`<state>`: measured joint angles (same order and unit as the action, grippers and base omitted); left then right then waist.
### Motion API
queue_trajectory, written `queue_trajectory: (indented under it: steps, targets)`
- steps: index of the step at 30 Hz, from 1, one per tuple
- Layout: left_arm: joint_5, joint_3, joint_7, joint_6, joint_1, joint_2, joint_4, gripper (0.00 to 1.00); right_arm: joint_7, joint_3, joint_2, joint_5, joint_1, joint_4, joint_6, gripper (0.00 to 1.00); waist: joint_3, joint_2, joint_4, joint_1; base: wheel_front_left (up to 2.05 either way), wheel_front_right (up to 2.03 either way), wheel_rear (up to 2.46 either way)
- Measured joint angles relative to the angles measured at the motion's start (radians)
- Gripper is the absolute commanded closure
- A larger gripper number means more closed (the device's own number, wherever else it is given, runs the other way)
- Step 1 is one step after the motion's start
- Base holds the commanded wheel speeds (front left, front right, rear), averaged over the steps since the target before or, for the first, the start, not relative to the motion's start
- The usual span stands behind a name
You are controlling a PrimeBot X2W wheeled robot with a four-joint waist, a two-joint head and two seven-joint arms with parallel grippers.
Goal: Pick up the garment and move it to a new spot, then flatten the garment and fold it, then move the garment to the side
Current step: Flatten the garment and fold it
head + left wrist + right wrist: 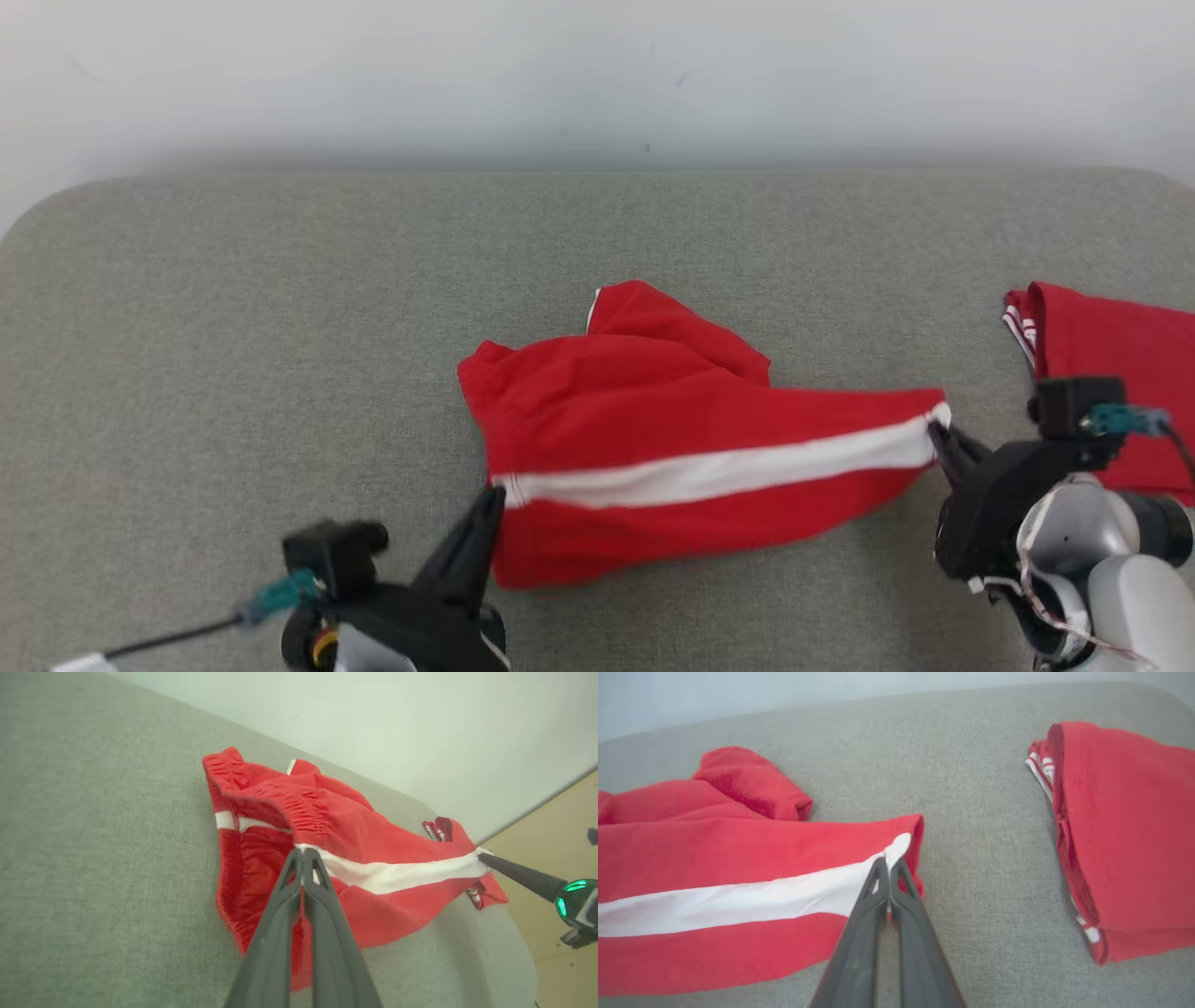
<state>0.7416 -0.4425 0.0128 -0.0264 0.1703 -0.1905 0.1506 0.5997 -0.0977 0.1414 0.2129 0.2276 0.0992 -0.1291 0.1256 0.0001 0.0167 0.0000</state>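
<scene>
Pinching red shorts (653, 411) at two ends. Left gripper (495, 499): fingers pressed together on waistband, right where white stripe (728, 471) starts. Right gripper (936, 431): fingers likewise clamped on hem end of same stripe. Stripe sags slightly between them. Shorts sit mid-width on grey cushioned surface (233, 327), toward near side. Other leg bunched behind, lying on surface. Farther right, well apart: second red garment (1120, 345), folded, thin white stripes at edge. Pale wall (560, 75) beyond.
</scene>
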Motion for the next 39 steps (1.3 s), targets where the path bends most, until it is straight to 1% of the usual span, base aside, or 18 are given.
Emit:
queue_trajectory:
  steps: [3, 7, 9, 11, 12, 14, 16, 17, 18, 21, 23, 24, 26, 28, 31, 35, 36, 39]
  targets:
    - [0.052, 0.041, 0.002, -0.022, 0.049, 0.0, -0.061, 1.0, -0.001, -0.005, -0.002, 0.07, 0.025, -0.071, 0.0, 1.0, 0.004, 0.0, -0.009, 0.0, 0.0, 0.0, 0.0]
    - [0.1, 0.099, 0.057, -0.037, 0.183, -0.032, -0.134, 1.0, 0.018, 0.006, 0.015, 0.128, 0.119, -0.136, 0.0, 1.0, 0.03, 0.0, -0.021, 0.0, 0.0, 0.0, 0.0]
    - [0.122, 0.128, 0.092, -0.03, 0.266, -0.043, -0.146, 1.0, 0.02, 0.02, 0.023, 0.16, 0.197, -0.131, 0.0, 1.0, 0.052, 0.0, -0.029, 0.0, 0.0, 0.0, 0.0]
    - [0.137, 0.167, 0.141, 0.004, 0.36, -0.058, -0.125, 1.0, 0.003, 0.04, 0.019, 0.201, 0.303, -0.088, 0.0, 1.0, 0.079, 0.0, -0.037, 0.0, 0.0, 0.0, 0.0]
    - [0.166, 0.194, 0.163, 0.021, 0.408, -0.058, -0.103, 1.0, -0.03, 0.067, 0.02, 0.215, 0.363, -0.063, 0.0, 1.0, 0.095, 0.0, -0.042, 0.0001, 0.0, 0.0, 0.0]
    - [0.175, 0.245, 0.169, 0.049, 0.517, -0.072, -0.058, 1.0, -0.113, 0.123, 0.035, 0.187, 0.494, 0.016, -0.001, 1.0, 0.129, 0.0, -0.054, 0.0002, 0.0, 0.0, 0.0]
    - [0.192, 0.316, 0.118, 0.073, 0.642, -0.066, -0.013, 1.0, -0.214, 0.138, 0.031, 0.167, 0.602, 0.111, -0.001, 1.0, 0.165, 0.0001, -0.068, 0.0003, 0.0, 0.0, 0.0]
    - [0.189, 0.336, 0.094, 0.083, 0.701, -0.063, 0.011, 1.0, -0.269, 0.132, 0.026, 0.156, 0.65, 0.154, -0.001, 1.0, 0.182, 0.0001, -0.075, 0.0004, 0.0, 0.0, 0.0]
    - [0.187, 0.346, 0.072, 0.084, 0.755, -0.056, 0.03, 1.0, -0.328, 0.133, 0.021, 0.137, 0.705, 0.191, -0.001, 1.0, 0.2, 0.0001, -0.081, 0.0004, 0.0, 0.0, 0.0]
    - [0.168, 0.356, 0.001, 0.06, 0.901, -0.043, 0.079, 1.0, -0.503, 0.1, -0.002, 0.075, 0.861, 0.289, -0.003, 1.0, 0.248, 0.0001, -0.102, 0.0005, 0.0, 0.0, 0.0]
    - [0.142, 0.352, -0.053, 0.04, 0.972, -0.036, 0.092, 1.0, -0.6, 0.077, -0.014, 0.032, 0.927, 0.34, -0.004, 1.0, 0.272, 0.0002, -0.117, 0.0005, 0.0, 0.0, 0.0]
    - [0.127, 0.35, -0.083, 0.023, 1.003, -0.031, 0.094, 1.0, -0.644, 0.066, -0.018, 0.014, 0.954, 0.359, -0.004, 1.0, 0.281, 0.0002, -0.125, 0.0006, 0.0, 0.0, 0.0]
    - [0.13, 0.354, -0.132, -0.007, 1.047, -0.011, 0.095, 1.0, -0.719, 0.051, -0.017, -0.025, 1.0, 0.386, -0.004, 1.0, 0.294, 0.0002, -0.14, 0.0005, 0.0, 0.0, 0.0]
    - [0.133, 0.346, -0.154, -0.04, 1.048, -0.005, 0.098, 1.0, -0.738, 0.075, -0.006, -0.044, 1.019, 0.423, -0.004, 1.0, 0.303, -0.0001, -0.148, 0.0, 0.0, 0.0, 0.0]
    - [0.146, 0.314, -0.152, -0.072, 0.952, -0.005, 0.114, 1.0, -0.72, 0.176, 0.023, -0.038, 0.982, 0.495, -0.003, 1.0, 0.307, 0.0, -0.149, 0.0002, 0.0, 0.0, 0.0]
    - [0.147, 0.266, -0.154, -0.089, 0.72, -0.048, 0.13, 1.0, -0.647, 0.307, 0.055, 0.065, 0.874, 0.562, -0.003, 1.0, 0.294, 0.0, -0.143, 0.0001, 0.0, 0.0, 0.0]
    - [0.15, 0.258, -0.161, -0.094, 0.666, -0.057, 0.128, 1.0, -0.639, 0.323, 0.067, 0.1, 0.844, 0.564, -0.003, 1.0, 0.288, 0.0, -0.142, 0.0, 0.0, 0.0, 0.0]
    - [0.195, 0.257, -0.199, -0.098, 0.496, -0.058, 0.118, 1.0, -0.601, 0.383, 0.119, 0.196, 0.743, 0.54, -0.003, 1.0, 0.265, 0.0, -0.136, 0.0001, 0.0, 0.0, 0.0]
